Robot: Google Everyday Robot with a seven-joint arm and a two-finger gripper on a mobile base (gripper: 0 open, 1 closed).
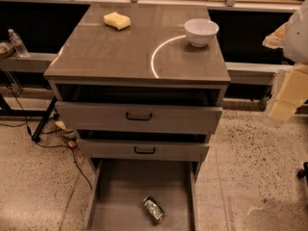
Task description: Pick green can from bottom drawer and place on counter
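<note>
The green can (153,210) lies on its side on the floor of the bottom drawer (130,186), near the front and right of centre. The bottom drawer is pulled out at the foot of the cabinet. The counter (125,52) is the glossy grey-brown top with a curved white reflection. My gripper (287,94) shows as cream-coloured parts at the right edge of the view, beside the cabinet at about counter height. It is far above and to the right of the can and holds nothing that I can see.
A white bowl (201,31) stands at the counter's back right and a yellow sponge (117,20) at its back left. The two upper drawers (138,116) with black handles are slightly open. Cables (67,138) lie on the floor at left. A water bottle (18,42) stands on a ledge at far left.
</note>
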